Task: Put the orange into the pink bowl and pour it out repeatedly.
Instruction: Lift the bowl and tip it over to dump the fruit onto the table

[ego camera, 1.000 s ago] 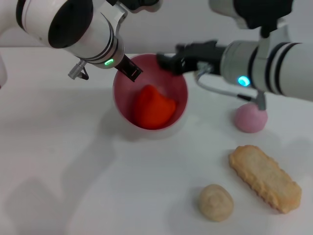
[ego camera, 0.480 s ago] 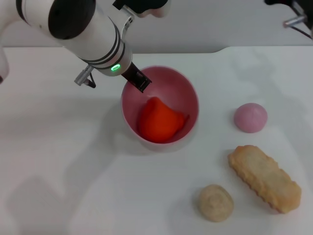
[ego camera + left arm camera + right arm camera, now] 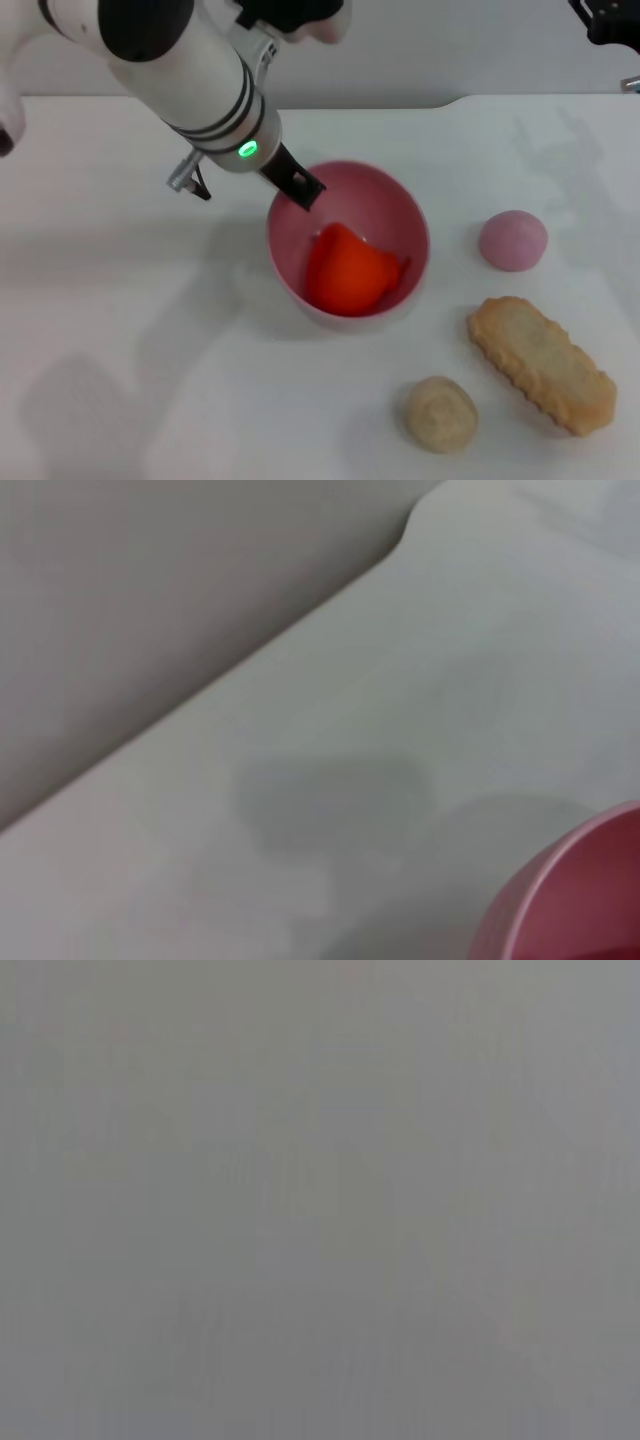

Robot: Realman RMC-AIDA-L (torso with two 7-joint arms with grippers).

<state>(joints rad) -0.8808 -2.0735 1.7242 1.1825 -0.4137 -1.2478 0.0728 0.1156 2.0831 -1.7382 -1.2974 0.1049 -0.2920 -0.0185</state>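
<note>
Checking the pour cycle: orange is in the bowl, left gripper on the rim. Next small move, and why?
Probably move the bowl a little further right and nearer the robot with the left gripper, keeping it upright. The orange already lies inside, the gripper sits at the far-left rim, and the table nearer the robot holds a round tan piece and the biscuit. A small move that way should also avoid the pink ball and the biscuit. The right gripper is parked far right.

Left arm reaches in diagonally from the upper left, left gripper [image 3: 297, 186] angled downward; right arm barely peeks in top right.
</note>
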